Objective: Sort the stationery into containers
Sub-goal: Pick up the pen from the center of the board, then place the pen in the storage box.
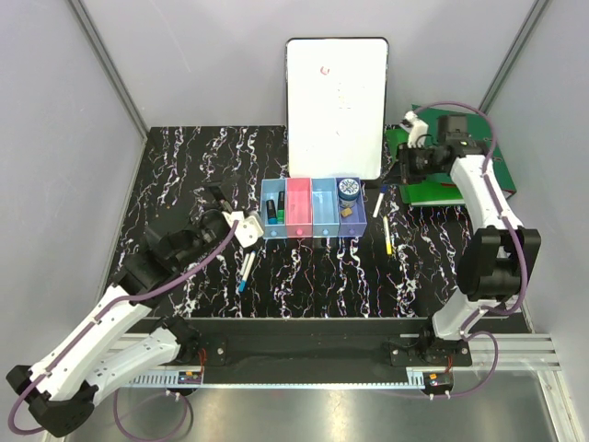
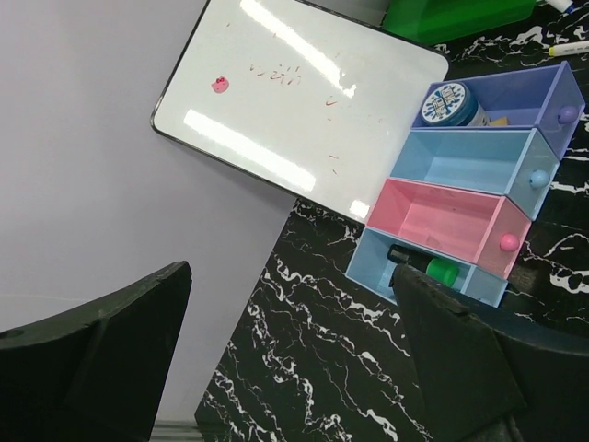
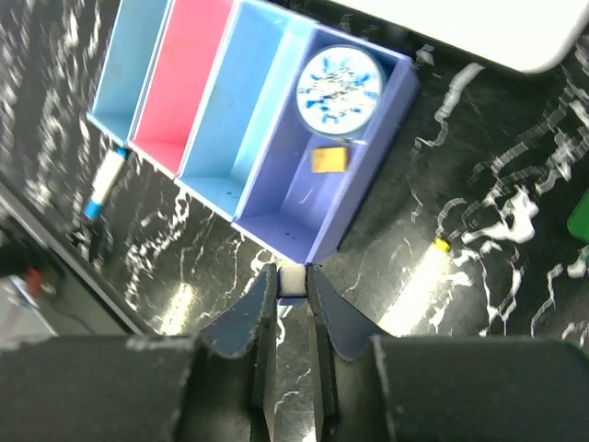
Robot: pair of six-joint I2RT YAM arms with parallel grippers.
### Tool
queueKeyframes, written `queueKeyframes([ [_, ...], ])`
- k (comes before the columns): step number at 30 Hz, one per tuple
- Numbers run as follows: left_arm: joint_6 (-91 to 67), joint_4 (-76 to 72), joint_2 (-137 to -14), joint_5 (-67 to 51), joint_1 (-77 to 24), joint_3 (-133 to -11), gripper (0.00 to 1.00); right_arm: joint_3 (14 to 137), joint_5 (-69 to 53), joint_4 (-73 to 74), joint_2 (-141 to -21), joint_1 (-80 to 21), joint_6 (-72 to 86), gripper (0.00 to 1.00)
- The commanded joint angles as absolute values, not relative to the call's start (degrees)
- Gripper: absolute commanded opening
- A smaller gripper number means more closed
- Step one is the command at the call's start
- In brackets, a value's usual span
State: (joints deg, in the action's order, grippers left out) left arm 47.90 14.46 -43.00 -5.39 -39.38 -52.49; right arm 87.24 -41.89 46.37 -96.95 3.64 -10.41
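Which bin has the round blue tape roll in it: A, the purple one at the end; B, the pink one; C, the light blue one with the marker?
A: the tape roll sits in the purple bin, with the tan block beside it.

The white item [image 3: 292, 280] in the right pincer [image 3: 292, 274] is mostly hidden.

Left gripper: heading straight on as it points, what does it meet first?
Likely the whiteboard at the back; depth is unclear.
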Motion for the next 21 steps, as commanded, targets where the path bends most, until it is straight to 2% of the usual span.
queueKeyframes([
  [1,46.9,12.7,-41.5,-5.4,-39.6,-50.9,0.99,91.8,-35.3,51.8,-96.9,-2.2,-17.6,0.07],
  [7,46.1,13.0,-41.4,-4.7,-39.6,-50.1,0.99,101.5,-34.3,53.2,-104.2,-6.7,-18.7,0.09],
  [21,46.3,13.1,-42.7,-5.4,-39.7,-49.6,0.99,113.5,-33.5,53.1,-118.2,-14.8,-18.0,0.1],
])
